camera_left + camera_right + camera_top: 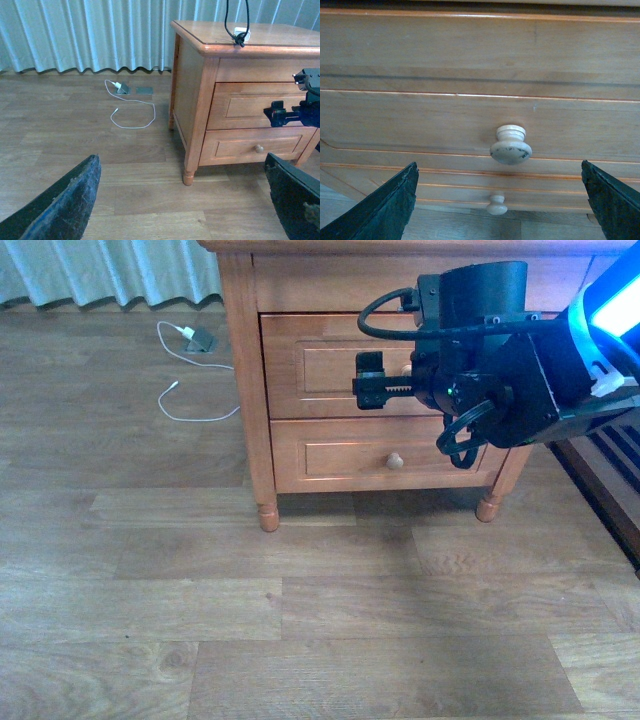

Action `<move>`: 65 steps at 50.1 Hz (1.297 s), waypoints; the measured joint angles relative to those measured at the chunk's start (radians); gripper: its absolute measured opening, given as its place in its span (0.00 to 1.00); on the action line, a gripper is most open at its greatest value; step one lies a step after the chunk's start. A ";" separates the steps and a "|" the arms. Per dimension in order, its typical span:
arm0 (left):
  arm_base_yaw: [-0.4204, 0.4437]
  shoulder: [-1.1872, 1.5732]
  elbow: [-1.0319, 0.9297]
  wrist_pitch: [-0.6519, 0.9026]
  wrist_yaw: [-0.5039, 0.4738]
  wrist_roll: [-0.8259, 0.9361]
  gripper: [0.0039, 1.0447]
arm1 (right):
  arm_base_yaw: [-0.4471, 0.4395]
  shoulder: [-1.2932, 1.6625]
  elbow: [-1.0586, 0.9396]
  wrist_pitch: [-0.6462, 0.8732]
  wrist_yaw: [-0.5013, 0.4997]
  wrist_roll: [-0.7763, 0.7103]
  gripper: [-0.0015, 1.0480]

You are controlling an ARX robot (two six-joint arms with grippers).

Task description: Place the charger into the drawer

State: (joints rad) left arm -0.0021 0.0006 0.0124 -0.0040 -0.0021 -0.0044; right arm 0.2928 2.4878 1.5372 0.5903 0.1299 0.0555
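A small white charger block point(241, 33) with a thin black cable sits on the worktop point(280, 37) of a light-wood bedside cabinet, near its front edge, the cable rising out of the picture. Below it are two drawers, each with one round wooden knob: the taller upper drawer point(420, 120), shut, and the shorter lower drawer point(235, 147). The right hand point(498, 166), fingers spread wide and holding nothing, hovers just before the upper knob point(510, 145); its arm hides much of that drawer in the front view. The left hand point(181, 159), likewise spread and holding nothing, hangs well back over the wood-plank floor point(75, 135). One white plug point(120, 88) with a thin white cable lies on the floor beside the cabinet, before pale curtains point(75, 35).
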 joint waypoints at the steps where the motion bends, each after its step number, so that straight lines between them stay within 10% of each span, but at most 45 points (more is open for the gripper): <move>1: 0.000 0.000 0.000 0.000 0.000 0.000 0.95 | 0.000 0.008 0.011 -0.002 0.000 0.001 0.92; 33: 0.000 0.000 0.000 0.000 0.000 0.000 0.95 | -0.026 0.126 0.171 -0.028 0.020 0.006 0.92; 56: 0.000 0.000 0.000 0.000 0.000 0.000 0.95 | -0.029 0.130 0.163 -0.001 0.024 0.006 0.27; 65: 0.000 0.000 0.000 0.000 0.000 0.000 0.95 | -0.029 0.109 0.117 0.017 0.022 0.021 0.23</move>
State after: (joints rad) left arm -0.0021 0.0006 0.0124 -0.0040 -0.0021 -0.0044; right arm 0.2638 2.5969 1.6546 0.6071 0.1520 0.0765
